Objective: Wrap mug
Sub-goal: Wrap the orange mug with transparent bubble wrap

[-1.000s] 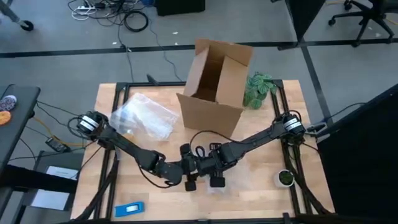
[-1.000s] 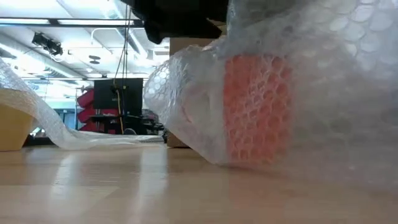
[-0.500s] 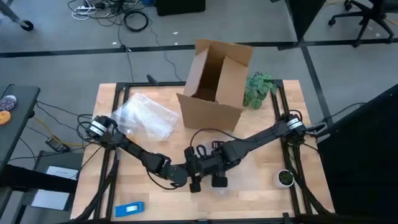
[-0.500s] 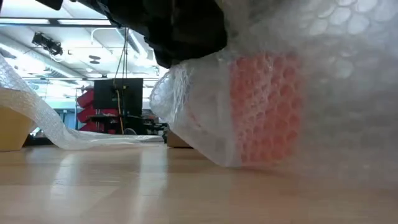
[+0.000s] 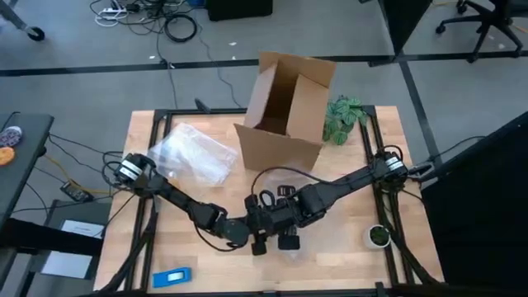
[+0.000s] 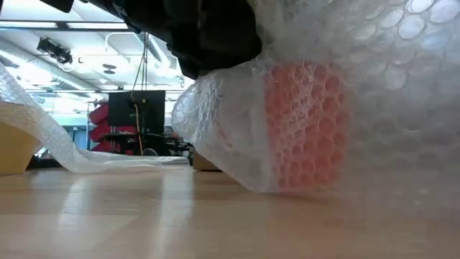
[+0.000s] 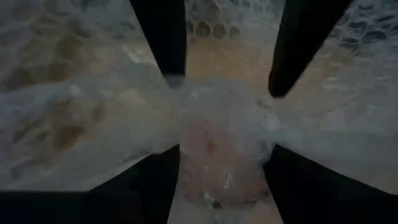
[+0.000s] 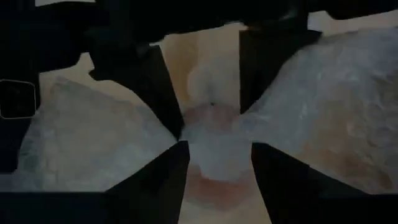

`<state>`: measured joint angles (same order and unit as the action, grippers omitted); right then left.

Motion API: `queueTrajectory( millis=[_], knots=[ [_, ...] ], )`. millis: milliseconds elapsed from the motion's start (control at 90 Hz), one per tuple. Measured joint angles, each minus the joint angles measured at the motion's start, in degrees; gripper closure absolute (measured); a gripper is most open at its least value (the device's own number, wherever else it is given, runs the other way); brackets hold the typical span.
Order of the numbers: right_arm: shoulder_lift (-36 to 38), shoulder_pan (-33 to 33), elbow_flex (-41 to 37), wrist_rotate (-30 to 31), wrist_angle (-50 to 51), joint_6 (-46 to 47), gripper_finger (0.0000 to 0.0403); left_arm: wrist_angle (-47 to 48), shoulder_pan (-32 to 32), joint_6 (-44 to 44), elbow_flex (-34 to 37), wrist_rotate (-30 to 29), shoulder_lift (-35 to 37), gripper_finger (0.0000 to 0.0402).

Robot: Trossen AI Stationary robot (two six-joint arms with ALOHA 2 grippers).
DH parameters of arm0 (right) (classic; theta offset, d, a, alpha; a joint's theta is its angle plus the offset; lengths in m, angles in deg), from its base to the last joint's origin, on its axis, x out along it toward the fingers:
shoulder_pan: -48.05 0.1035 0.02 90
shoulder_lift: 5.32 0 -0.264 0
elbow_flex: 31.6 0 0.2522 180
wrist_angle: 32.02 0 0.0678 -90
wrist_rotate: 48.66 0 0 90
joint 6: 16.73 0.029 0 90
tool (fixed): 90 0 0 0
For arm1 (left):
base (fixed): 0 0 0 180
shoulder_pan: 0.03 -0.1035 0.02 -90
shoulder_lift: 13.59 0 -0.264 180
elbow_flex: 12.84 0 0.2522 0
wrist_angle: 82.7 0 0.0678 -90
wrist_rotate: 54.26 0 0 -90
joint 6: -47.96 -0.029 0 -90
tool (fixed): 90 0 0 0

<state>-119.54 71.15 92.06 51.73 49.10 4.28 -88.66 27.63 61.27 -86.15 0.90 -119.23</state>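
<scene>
From the high view I see both arms meeting low at the front middle of the bench. My left end effector and right end effector sit just beside each other over a clear sheet; from here I cannot tell how their fingers stand. Behind them the cardboard box stands with its flaps open, and I can make out nothing inside it. A loose heap of bubble wrap lies beyond the left end effector, a leafy green plant beside the box, and a small green round object with a white rim off to the right end effector's outer side. A blue item lies at the bench's front edge.

In the low view the mug shows bright orange through the bubble wrap around it, resting on the bench under the dark arm.

In the left wrist view my fingers stand apart on either side of the wrapped mug, pressing the wrap.

In the right wrist view my fingers likewise straddle the wrapped mug, spread wide.
</scene>
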Motion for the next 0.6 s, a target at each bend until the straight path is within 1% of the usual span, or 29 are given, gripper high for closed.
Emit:
queueTrajectory(
  millis=[67,156,300,456,600],
  knots=[
    [-0.1,-0.4,-1.8,-0.1,0.0,0.2,0.0245,0.5,0.1,-0.6,0.1,0.0,0.6,0.0193],
    [-0.1,-0.7,-5.0,-0.6,-2.5,0.3,0.0245,1.2,0.4,-1.3,0.2,0.1,1.5,0.0193],
    [0.1,-1.2,-10.9,-1.8,-5.1,0.9,0.0245,4.8,1.1,-1.3,0.2,0.1,4.2,0.0193],
    [0.5,-2.1,-16.4,-1.9,-6.6,2.4,0.0245,10.0,2.9,-1.3,0.2,-0.1,9.0,0.0193],
    [0.6,-2.2,-19.2,-2.5,-9.8,2.9,0.0245,14.2,5.5,-0.8,0.2,-0.9,13.6,0.0193]
  ],
)
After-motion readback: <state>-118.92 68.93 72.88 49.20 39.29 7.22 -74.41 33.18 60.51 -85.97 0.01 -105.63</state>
